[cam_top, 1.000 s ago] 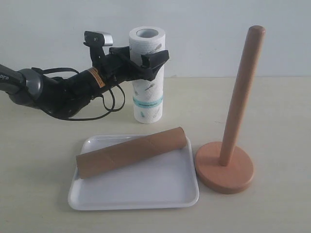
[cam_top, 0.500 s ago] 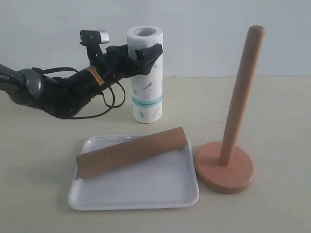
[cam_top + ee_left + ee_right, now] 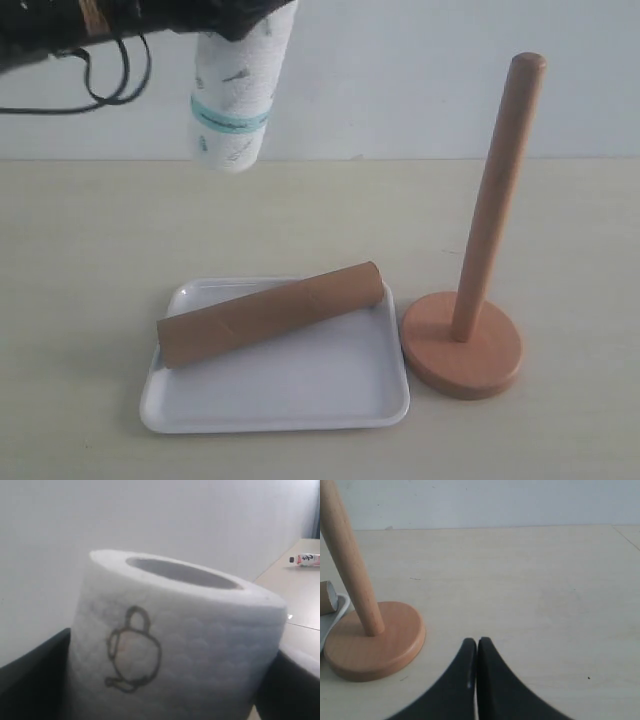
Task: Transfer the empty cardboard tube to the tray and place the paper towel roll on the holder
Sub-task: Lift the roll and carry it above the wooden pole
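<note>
The brown cardboard tube (image 3: 272, 312) lies slantwise in the white tray (image 3: 330, 400). The paper towel roll (image 3: 238, 100) hangs tilted high above the table at the upper left, its top cut off by the picture edge. My left gripper (image 3: 245, 12) is shut on it; in the left wrist view the paper towel roll (image 3: 175, 650) fills the space between the dark fingers (image 3: 30, 675). The wooden holder (image 3: 478, 260) stands right of the tray. My right gripper (image 3: 477, 643) is shut and empty, low over the table beside the holder (image 3: 367, 635).
A small tube-like item (image 3: 305, 559) lies on a far table surface in the left wrist view. The tray's corner (image 3: 335, 611) and the tube's end (image 3: 326, 597) show at the edge of the right wrist view.
The left gripper has lifted the paper towel roll off the table, up and to the left, tilting it. Tube, tray and holder have not moved.
</note>
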`<state>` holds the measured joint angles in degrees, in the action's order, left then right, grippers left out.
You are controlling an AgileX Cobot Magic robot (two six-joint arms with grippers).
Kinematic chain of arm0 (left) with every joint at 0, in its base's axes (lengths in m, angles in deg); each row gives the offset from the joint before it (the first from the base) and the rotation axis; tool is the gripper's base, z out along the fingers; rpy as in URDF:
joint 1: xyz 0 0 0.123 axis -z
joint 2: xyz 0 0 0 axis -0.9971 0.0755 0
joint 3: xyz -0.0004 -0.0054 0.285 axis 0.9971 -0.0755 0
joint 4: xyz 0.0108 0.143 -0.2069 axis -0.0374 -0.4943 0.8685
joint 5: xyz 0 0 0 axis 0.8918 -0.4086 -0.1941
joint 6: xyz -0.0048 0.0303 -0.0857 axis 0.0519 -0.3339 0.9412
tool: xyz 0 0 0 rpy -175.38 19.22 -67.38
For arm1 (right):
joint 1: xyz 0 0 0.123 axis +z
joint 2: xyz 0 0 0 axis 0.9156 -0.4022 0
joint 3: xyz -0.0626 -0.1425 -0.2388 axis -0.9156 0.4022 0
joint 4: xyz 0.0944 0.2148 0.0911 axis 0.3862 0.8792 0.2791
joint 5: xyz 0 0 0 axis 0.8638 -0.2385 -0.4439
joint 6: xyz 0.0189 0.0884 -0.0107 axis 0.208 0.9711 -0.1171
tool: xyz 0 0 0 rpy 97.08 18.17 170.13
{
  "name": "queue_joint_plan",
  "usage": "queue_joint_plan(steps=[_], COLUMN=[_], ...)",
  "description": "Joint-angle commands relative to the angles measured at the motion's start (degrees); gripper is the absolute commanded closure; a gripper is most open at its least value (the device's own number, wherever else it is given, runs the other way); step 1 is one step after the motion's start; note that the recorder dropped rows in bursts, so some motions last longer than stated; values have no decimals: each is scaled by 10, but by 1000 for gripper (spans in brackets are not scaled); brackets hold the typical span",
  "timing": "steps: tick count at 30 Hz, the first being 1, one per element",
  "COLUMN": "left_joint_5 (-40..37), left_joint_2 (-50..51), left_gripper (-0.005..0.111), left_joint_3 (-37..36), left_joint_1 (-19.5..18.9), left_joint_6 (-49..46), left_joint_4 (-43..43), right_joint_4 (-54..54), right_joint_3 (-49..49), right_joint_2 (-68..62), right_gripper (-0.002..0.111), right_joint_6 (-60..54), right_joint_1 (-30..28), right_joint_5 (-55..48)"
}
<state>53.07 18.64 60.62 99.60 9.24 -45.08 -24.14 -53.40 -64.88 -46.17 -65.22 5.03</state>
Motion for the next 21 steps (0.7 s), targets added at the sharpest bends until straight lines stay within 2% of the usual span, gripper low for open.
queue_joint_plan(steps=[1,4,7,9,10,11,12,13,15,16,19,21], left_joint_5=[-23,-40,-40,-45,-63,-76,-92,-90,-89,-90,-96,-129], left_joint_2=[-125,-187,-211,-208,-199,-195,-181,-173,-150,-143,-101,-74], left_gripper=[103,103,103,103,103,103,103,103,103,103,103,103], left_joint_3=[-52,-69,-57,-37,-19,-12,8,17,58,68,109,137], left_joint_1=[1,27,76,129,173,191,232,245,297,310,345,364], left_joint_6=[119,138,133,87,33,12,-48,-78,-202,-216,-217,-217], left_joint_4=[-102,-70,65,119,137,153,213,238,362,391,414,414], right_joint_4=[-4,-4,-4,-4,-4,-4,-4,-4,-4,-4,-4,-4], right_joint_3=[-1,-1,-1,-1,-1,-1,-1,-1,-1,-1,-1,-1], right_joint_2=[2,2,2,2,2,2,2,2,2,2,2,2], right_gripper=[108,108,108,108,108,108,108,108,108,108,108,108], right_joint_6=[-1,-1,-1,-1,-1,-1,-1,-1,-1,-1,-1,-1], right_joint_1=[1,1,1,1,1,1,1,1,1,1,1,1], right_joint_5=[2,2,2,2,2,2,2,2,2,2,2,2])
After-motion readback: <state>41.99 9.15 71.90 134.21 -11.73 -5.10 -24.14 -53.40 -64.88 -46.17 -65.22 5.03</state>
